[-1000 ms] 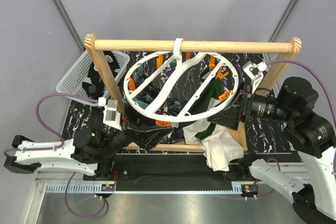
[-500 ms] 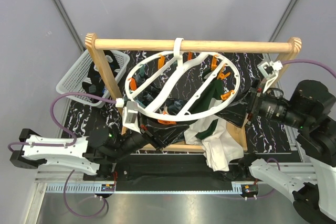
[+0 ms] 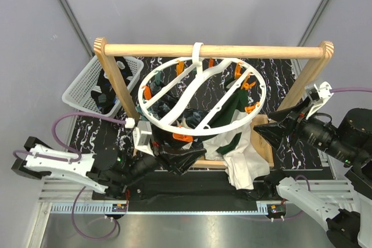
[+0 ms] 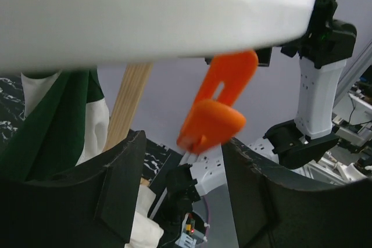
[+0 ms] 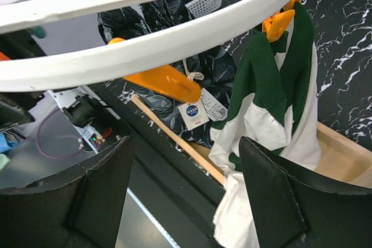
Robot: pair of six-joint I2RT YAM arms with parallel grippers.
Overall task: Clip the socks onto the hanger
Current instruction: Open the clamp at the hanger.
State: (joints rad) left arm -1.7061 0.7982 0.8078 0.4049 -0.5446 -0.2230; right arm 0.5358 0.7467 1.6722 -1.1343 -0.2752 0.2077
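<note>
The hanger (image 3: 196, 83), a white ring with orange pegs, hangs from the wooden rail. A dark green and white sock (image 3: 233, 111) hangs clipped at its right front, and mottled dark socks (image 3: 168, 105) hang under the left part. My left gripper (image 3: 180, 158) is open and empty just below the ring's near rim. In the left wrist view an orange peg (image 4: 215, 108) hangs above the open left gripper (image 4: 183, 190). My right gripper (image 3: 273, 129) is open and empty, right of the ring. In the right wrist view the open right gripper (image 5: 186, 196) sits below the ring (image 5: 174, 33), a peg (image 5: 165, 79) and the green sock (image 5: 273, 97).
The wooden rail (image 3: 215, 50) spans the table on two slanted posts. A white mesh basket (image 3: 87, 82) with dark socks stands at the far left. A larger white cloth (image 3: 244, 164) lies at the near edge below the green sock.
My left gripper has moved right and nearer, under the ring's front rim. My right arm has drawn back to the right, away from the ring and the green sock.
</note>
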